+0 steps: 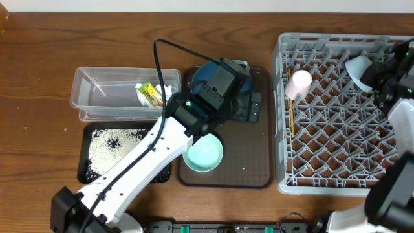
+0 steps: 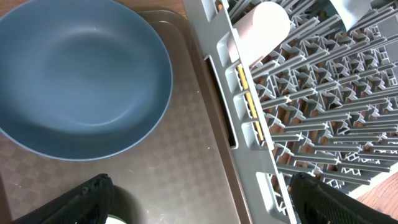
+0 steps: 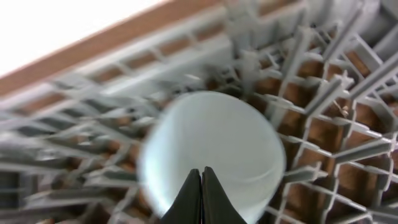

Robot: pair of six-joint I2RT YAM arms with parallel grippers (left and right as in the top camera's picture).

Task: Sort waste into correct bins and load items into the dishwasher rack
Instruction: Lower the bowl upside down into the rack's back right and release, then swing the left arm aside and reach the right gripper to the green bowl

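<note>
Far left, overhead alone: clear tub (image 1: 97,111), wrapper (image 1: 150,94) inside; black tray (image 1: 83,158), rice (image 1: 113,145). Centre: left gripper (image 2: 205,202) spread wide over brown tray (image 2: 180,162); wrist view bares one blue plate (image 2: 81,74); mint bowl (image 1: 206,155) near. Right, rack (image 1: 282,136): one cup (image 1: 299,84), chopsticks (image 1: 292,123), light-blue bowl (image 3: 211,140); right gripper (image 3: 202,171) pressed together before it.

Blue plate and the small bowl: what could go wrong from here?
The blue plate lies flat on the brown tray, so the open left claw may slide off its rim. The right claw, still empty, may pinch the small bowl by its rim only, over the rack; it could swing or land tilted.
</note>
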